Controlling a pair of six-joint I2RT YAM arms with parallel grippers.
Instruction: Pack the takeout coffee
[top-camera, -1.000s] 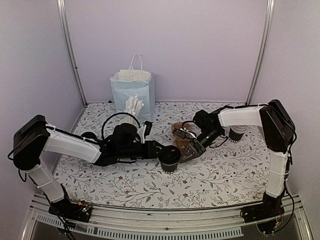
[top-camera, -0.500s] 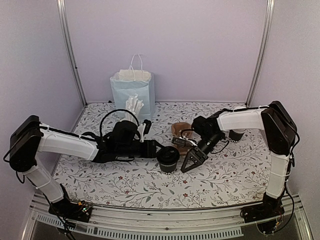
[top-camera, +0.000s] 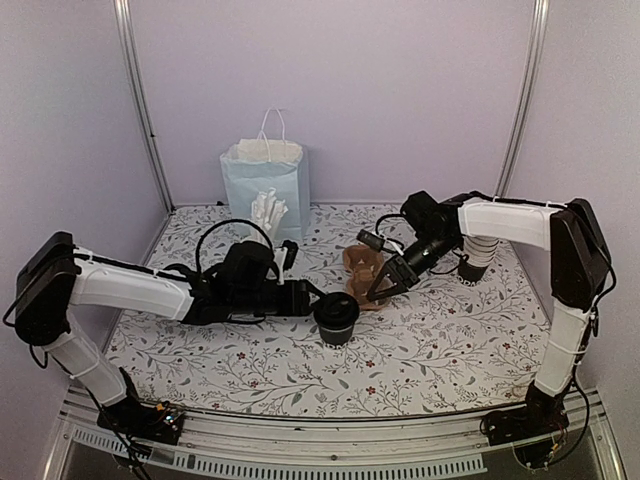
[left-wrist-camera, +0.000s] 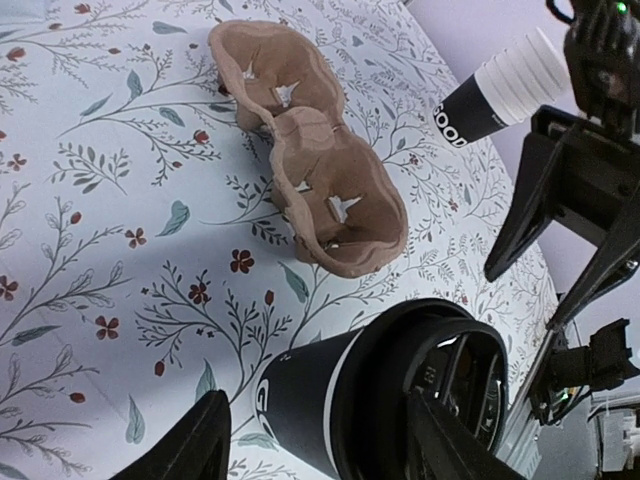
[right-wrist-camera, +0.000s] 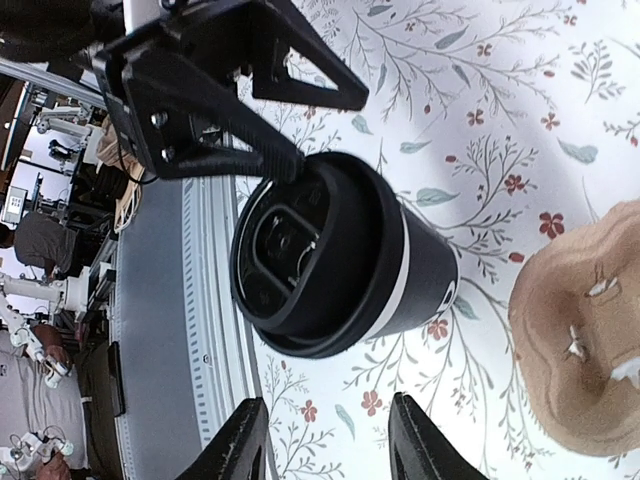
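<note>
Two arms reach toward the middle of the floral table (top-camera: 440, 350), and between them we see the lidded black cup (top-camera: 337, 318) standing upright, just beside the near-left end of the brown cup carrier (top-camera: 362, 272). The left gripper (left-wrist-camera: 318, 405) lies low with its jaws parted and one finger at the edge of the cup's lid. From its wrist view we see a gap between one finger and the cup wall, so we judge the cup is not gripped. The right gripper (top-camera: 384, 286) hangs over the carrier with its jaws parted and nothing between them. Both holes of the carrier are empty. We find a second black cup (left-wrist-camera: 490, 95) with white lettering and a white ridged top at the far right, behind the right arm. At the back stand the pale blue bag (top-camera: 265, 185) and the white straws (top-camera: 268, 212).
</note>
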